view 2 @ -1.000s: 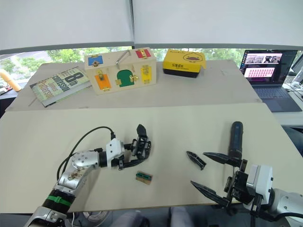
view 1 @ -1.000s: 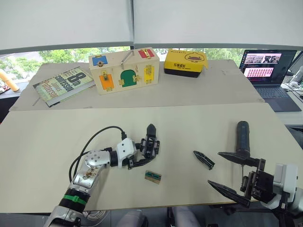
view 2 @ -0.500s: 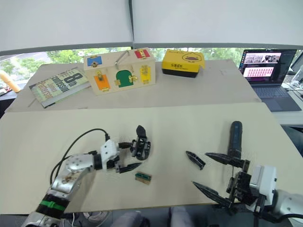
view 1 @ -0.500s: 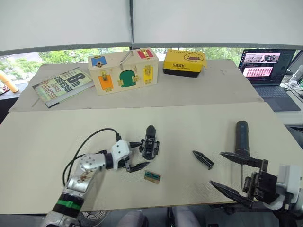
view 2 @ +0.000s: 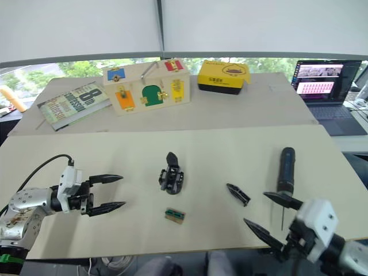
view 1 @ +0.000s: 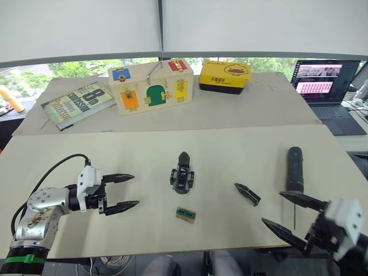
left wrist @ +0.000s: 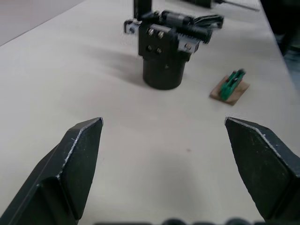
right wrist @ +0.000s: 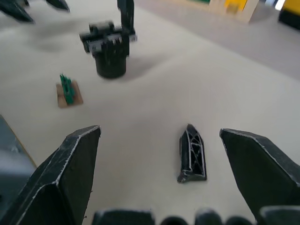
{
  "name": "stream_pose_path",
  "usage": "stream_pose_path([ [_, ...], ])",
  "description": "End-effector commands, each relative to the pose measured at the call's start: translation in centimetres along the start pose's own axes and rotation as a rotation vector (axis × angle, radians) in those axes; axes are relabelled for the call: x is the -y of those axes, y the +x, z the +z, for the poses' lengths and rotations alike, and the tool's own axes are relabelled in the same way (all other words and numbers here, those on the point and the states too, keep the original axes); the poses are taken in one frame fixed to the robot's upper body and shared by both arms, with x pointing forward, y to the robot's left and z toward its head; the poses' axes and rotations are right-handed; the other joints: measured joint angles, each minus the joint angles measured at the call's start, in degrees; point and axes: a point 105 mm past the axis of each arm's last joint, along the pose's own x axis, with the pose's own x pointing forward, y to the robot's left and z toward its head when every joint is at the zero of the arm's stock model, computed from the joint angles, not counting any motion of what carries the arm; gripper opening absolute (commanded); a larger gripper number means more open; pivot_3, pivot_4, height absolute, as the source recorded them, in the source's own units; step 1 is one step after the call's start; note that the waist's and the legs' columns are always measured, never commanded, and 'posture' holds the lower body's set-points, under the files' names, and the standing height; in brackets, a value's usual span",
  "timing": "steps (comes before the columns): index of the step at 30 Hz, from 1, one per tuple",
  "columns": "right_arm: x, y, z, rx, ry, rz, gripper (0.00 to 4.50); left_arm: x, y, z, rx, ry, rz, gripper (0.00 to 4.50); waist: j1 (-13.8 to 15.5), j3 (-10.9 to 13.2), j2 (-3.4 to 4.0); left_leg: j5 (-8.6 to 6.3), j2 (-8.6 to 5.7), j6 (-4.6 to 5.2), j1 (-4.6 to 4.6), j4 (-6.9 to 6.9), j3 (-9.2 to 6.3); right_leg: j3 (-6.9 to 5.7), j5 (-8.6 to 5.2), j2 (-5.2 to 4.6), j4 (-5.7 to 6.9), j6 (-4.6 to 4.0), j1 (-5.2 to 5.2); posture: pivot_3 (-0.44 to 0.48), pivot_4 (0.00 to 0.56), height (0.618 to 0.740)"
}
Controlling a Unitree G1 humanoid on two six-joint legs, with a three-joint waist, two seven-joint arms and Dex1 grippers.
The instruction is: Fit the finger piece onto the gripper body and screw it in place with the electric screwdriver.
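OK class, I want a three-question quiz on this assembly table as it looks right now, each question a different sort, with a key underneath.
1. True or false: the finger piece is already fitted on the gripper body.
2. Which lies closest to the right gripper? A) the electric screwdriver B) the small green-brown tray C) the book
3. Fill in: the left gripper is ___ (open/shut).

Key: 1 false, it lies loose on the table. 2 A. 3 open.
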Motion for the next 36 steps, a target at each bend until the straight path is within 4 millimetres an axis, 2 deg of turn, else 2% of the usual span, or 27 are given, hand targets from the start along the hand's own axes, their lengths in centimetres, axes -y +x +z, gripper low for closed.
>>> stream_pose_path([
  [1, 0.3, 1.8, -0.1, -0.187, 0.079, 0.021, 4.50, 0.7, -0.1, 2.0, 0.023, 0.027, -0.044, 4.39, -0.1, 0.0, -0.01, 0.00, 0.00, 0.00, -0.01, 0.00, 0.01, 0.01, 0.00, -0.02, -0.01, 0.00, -0.01, 0.000, 0.150, 0.740],
  [7, 2.0, 3.1, -1.9, -0.467, 0.193, 0.012, 4.50, 1.9, 1.5, 3.7, 0.059, 0.086, -0.110, 4.39, 0.9, 0.1, -0.11, 0.02, 0.05, 0.06, -0.19, -0.02, -0.06, -0.11, -0.02, -0.03, -0.19, -0.06, -0.06, 0.000, 0.150, 0.740],
  [14, 1.4, 4.2, -4.7, -0.704, 0.166, 0.057, 4.50, 3.2, 2.9, 4.0, 0.078, 0.085, -0.136, 4.39, 0.8, 0.1, -0.10, 0.19, 0.03, 0.53, -0.38, -0.02, -0.06, -0.22, 0.04, -0.03, -0.50, 0.00, -0.14, 0.000, 0.150, 0.740],
  [18, 2.4, 5.5, -4.7, -0.689, 0.153, 0.007, 4.50, 3.6, 2.9, 4.1, 0.077, 0.086, -0.139, 4.39, 0.5, 0.1, -0.10, 0.14, 0.02, 0.43, -0.40, 0.03, -0.05, -0.25, 0.07, -0.04, -0.55, -0.01, -0.11, 0.000, 0.150, 0.740],
  [26, 3.2, 5.5, -4.8, -0.706, 0.153, -0.015, 4.50, 3.9, 2.8, 4.0, 0.072, 0.080, -0.131, 4.39, 0.2, 0.1, -0.11, 0.11, 0.02, 0.36, -0.33, 0.08, -0.05, -0.24, 0.09, -0.01, -0.50, 0.01, -0.05, 0.000, 0.150, 0.740],
  [36, 3.2, 6.6, -4.6, -0.683, 0.329, -0.089, 4.50, 3.8, 2.8, 3.8, 0.066, 0.078, -0.129, 4.39, 0.1, 0.0, -0.26, 0.11, 0.06, 0.36, -0.30, 0.11, -0.05, -0.21, 0.13, 0.03, -0.46, -0.03, -0.03, 0.000, 0.150, 0.740],
])
